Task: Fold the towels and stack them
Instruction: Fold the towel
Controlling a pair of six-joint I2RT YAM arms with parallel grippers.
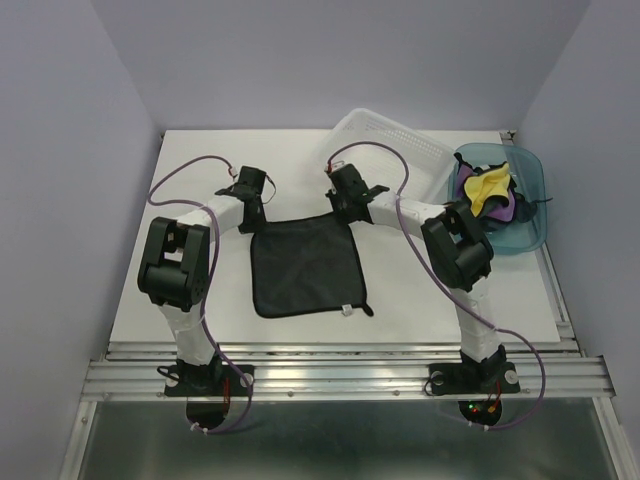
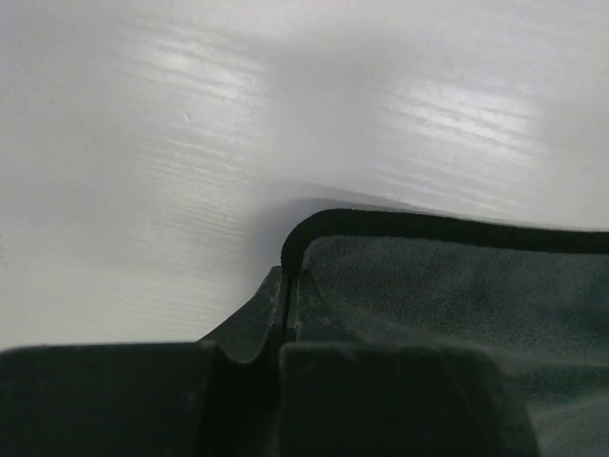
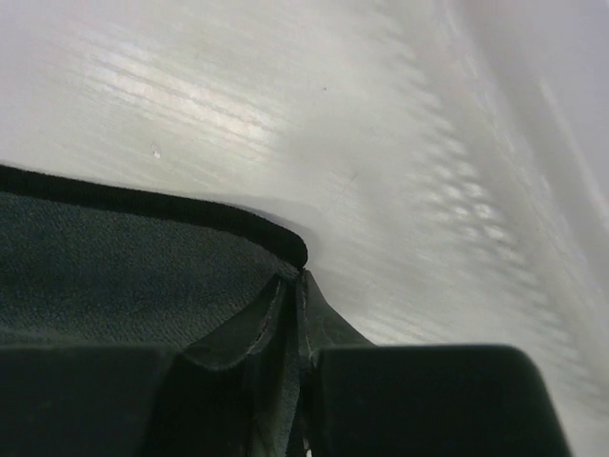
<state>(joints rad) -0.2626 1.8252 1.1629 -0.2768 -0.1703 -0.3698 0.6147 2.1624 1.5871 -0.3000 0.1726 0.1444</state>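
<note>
Two far corners of dark towel (image 1: 305, 268) (spread flat) clamped: left claw (image 2: 285, 305), right claw (image 3: 301, 303).

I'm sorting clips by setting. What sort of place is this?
Probably a lab test cell, not a home: plain walls box in a white table, and two robot arms bolted to a metal rail hold a dark towel flat on it.

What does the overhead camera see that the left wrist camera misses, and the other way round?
Only overhead: the whole dark towel spread flat, the right gripper at a far corner, the white basket, and the teal bin holding a yellow towel and a purple towel. Only left wrist: the towel's hemmed corner pinched between the fingers. Both: the left gripper, the dark towel, the white table.
</note>
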